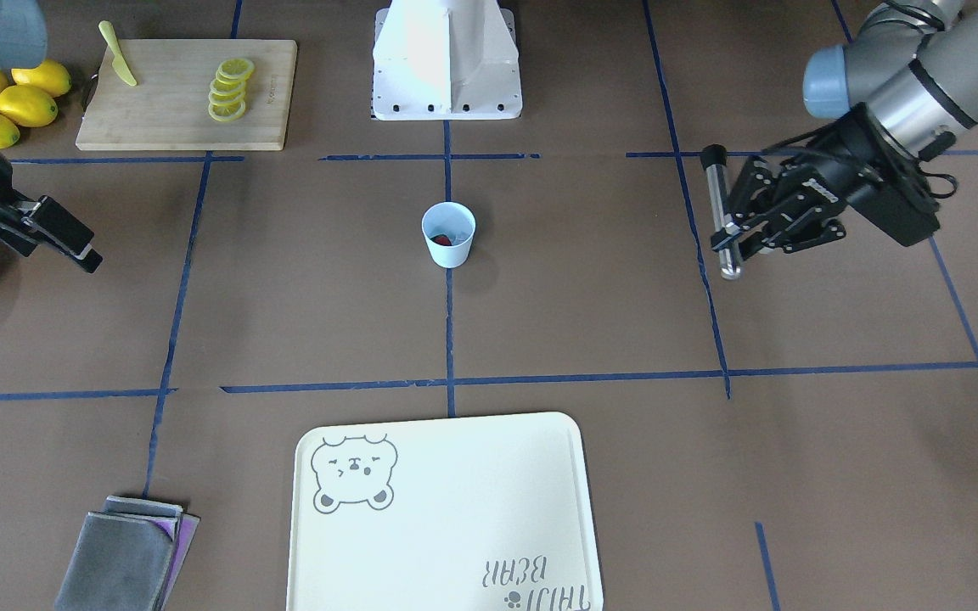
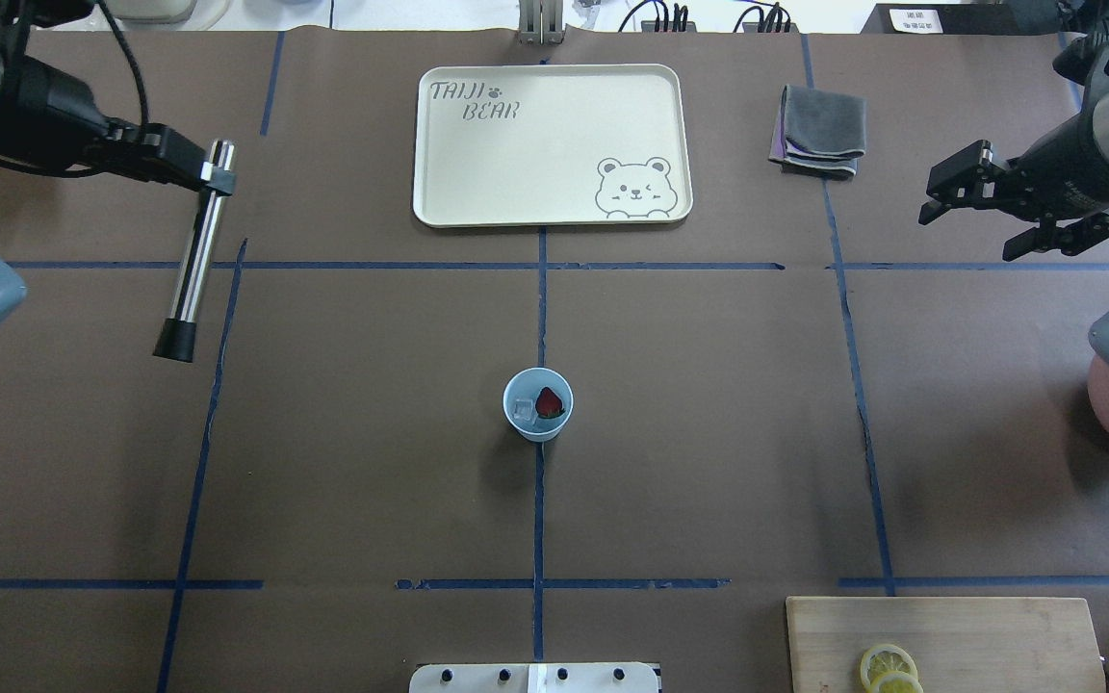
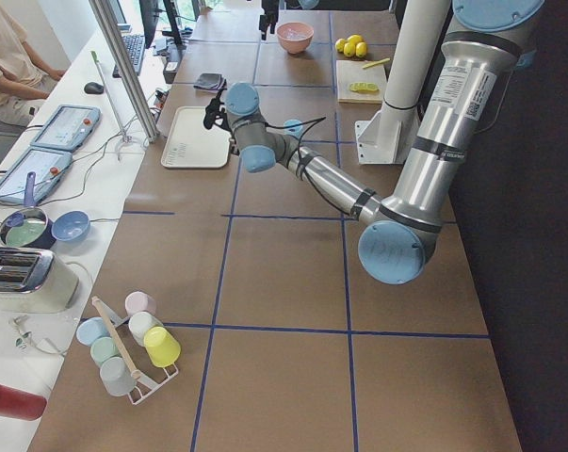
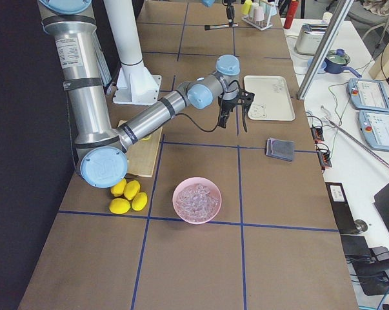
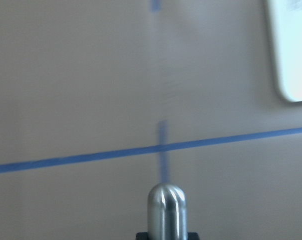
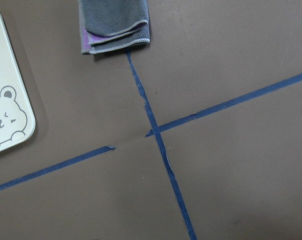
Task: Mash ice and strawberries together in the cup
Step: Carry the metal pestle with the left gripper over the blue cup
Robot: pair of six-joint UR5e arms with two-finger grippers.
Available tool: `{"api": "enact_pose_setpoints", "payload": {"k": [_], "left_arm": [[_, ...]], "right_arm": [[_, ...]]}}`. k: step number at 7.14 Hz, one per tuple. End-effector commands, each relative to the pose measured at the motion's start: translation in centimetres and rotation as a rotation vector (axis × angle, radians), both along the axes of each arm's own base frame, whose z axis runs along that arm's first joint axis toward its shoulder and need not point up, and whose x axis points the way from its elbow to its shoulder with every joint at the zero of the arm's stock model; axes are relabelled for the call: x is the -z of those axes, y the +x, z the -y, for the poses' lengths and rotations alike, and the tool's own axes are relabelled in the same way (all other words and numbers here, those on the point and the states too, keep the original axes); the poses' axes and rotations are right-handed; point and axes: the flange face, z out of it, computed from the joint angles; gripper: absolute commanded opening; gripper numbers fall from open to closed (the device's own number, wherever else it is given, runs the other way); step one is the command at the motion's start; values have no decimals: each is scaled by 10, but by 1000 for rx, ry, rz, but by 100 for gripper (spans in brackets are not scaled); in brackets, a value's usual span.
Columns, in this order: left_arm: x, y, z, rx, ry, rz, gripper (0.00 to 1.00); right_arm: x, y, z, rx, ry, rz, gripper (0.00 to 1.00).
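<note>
Brown table (image 2: 709,433) is carrying cup (image 2: 537,404) at centre, holding ice (image 2: 523,412) and strawberry (image 2: 549,402). Left gripper (image 2: 213,173) is clamping muddler (image 2: 196,255); right gripper (image 2: 967,231) is hanging spread. Light, tippy cup probably wants steadying by its wall.

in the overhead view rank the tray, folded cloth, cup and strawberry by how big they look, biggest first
1. tray
2. folded cloth
3. cup
4. strawberry, which sits inside the cup
</note>
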Motion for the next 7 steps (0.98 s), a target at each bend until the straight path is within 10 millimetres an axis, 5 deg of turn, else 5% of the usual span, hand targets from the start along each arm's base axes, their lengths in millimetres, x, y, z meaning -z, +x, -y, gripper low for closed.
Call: {"api": "enact_pose_setpoints", "payload": {"k": [1, 2, 4, 5, 6, 7], "left_arm": [[68, 90, -39, 78, 156, -26, 0], [99, 134, -77, 83, 211, -63, 1], [145, 133, -103, 177, 436, -97, 0], [148, 151, -121, 271, 531, -121, 0], [148, 197, -172, 433, 533, -170, 0], [140, 218, -192, 528, 519, -162, 0]], "right_arm": [[-2, 1, -1, 0, -2, -1, 100], [-2, 2, -1, -2, -5, -2, 100], [-4, 2, -1, -1, -6, -4, 100], [-5, 2, -1, -2, -9, -4, 100], [-4, 2, -2, -2, -7, -3, 100], [-4, 2, -2, -2, -7, -3, 100]]}}
